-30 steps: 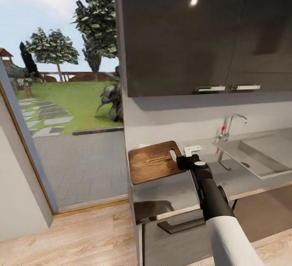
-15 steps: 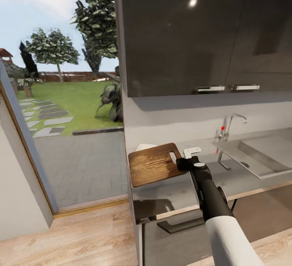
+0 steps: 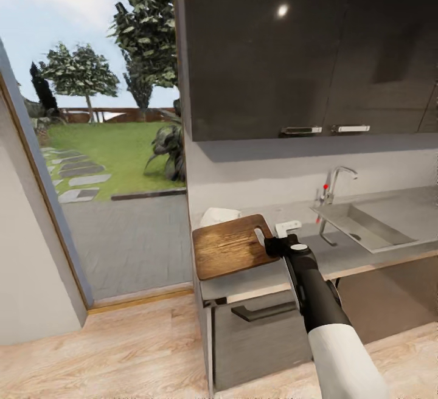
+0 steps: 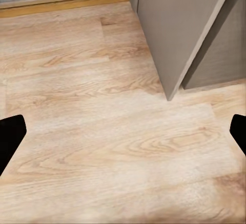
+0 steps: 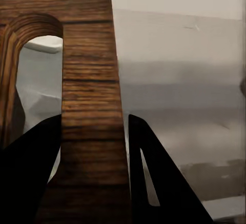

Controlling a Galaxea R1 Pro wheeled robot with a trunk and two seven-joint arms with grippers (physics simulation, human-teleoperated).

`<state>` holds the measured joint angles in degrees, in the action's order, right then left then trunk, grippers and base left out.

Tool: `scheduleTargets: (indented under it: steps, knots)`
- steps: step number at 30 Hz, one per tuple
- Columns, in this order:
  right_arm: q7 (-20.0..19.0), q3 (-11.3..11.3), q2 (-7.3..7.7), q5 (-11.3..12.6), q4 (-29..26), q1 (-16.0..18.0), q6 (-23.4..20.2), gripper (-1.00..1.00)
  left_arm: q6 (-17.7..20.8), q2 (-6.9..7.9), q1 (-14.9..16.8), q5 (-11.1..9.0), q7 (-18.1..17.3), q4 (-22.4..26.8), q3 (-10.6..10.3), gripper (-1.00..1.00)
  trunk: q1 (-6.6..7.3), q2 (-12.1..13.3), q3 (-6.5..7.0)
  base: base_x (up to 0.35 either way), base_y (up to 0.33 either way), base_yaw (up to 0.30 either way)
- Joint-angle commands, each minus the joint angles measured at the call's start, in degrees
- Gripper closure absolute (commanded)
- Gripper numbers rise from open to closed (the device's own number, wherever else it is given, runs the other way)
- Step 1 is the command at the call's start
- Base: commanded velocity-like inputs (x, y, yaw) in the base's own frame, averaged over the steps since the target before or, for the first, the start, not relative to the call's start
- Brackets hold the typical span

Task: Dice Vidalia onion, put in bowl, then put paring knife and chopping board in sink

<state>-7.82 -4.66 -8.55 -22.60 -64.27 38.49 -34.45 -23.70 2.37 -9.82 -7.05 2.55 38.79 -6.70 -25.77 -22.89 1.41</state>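
The right claw is clamped on the handle-slot end of the chopping board, held level at centre frame above the tabletop; the sink lies at right. The left claw hangs spread and empty over the wooden floor. Risk: with the board gripped only by its end, its weight could pivot it loose, or it could strike the tap on transfer.

We note a long grey tabletop running along the wall below dark cabinet fronts. The steel sink is set into it toward the right, its tap at the back edge. At the left end a white bowl rests on the surface. A small white part of the right claw shows between bowl and sink.
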Motion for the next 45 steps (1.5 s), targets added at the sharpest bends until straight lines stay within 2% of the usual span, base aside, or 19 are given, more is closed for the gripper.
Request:
scheduleTargets:
  steps: [1, 27, 36, 45]
  knots:
    - [-0.54, -0.17, -0.06, -0.61, -0.07, 0.01, -0.18, 1.0, -0.12, 0.09, -0.02, -0.6, 0.27, 0.06, -0.42, -1.0, -0.01, -0.03, -0.01, -0.059, -0.112, 0.0]
    - [-0.51, -0.12, -0.13, -0.61, 0.37, 0.01, -0.18, 1.0, -0.12, 0.09, -0.02, -0.6, 0.27, 0.06, -0.42, -1.0, -0.01, -0.03, -0.01, -0.005, -0.221, 0.001]
    - [-0.36, -0.09, -0.16, -0.61, 0.37, 0.01, -0.18, 1.0, -0.12, 0.09, -0.02, -0.6, 0.27, 0.06, -0.42, -1.0, -0.01, -0.03, -0.01, 0.0, -0.242, 0.22]
    - [-0.36, -0.09, -0.15, -0.61, 0.37, 0.01, -0.16, 1.0, -0.12, 0.09, -0.02, -0.6, 0.27, 0.06, -0.42, -1.0, -0.01, -0.03, -0.01, 0.0, -0.241, 0.027]
